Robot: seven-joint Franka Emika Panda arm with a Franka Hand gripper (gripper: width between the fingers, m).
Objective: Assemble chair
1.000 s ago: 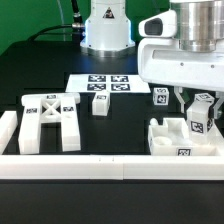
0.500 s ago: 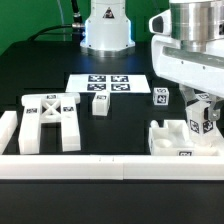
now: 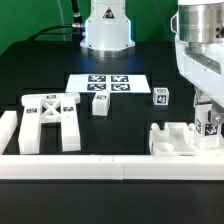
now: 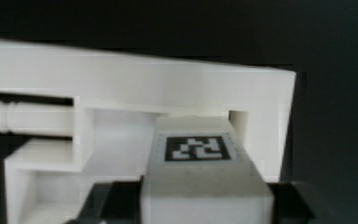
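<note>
One X-braced frame (image 3: 46, 120), three small posts (image 3: 100, 104) (image 3: 160, 96) (image 3: 209, 125)

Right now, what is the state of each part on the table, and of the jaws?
gripper: jaws closed on the tagged post.
tagged post: held upright, low at the seat part; whether it is seated cannot be told.
seat part: resting flat, not gripped.
X-braced frame: lying flat, free.
short post: standing free.
tagged cube: standing free.
marker board: lying flat.
</note>
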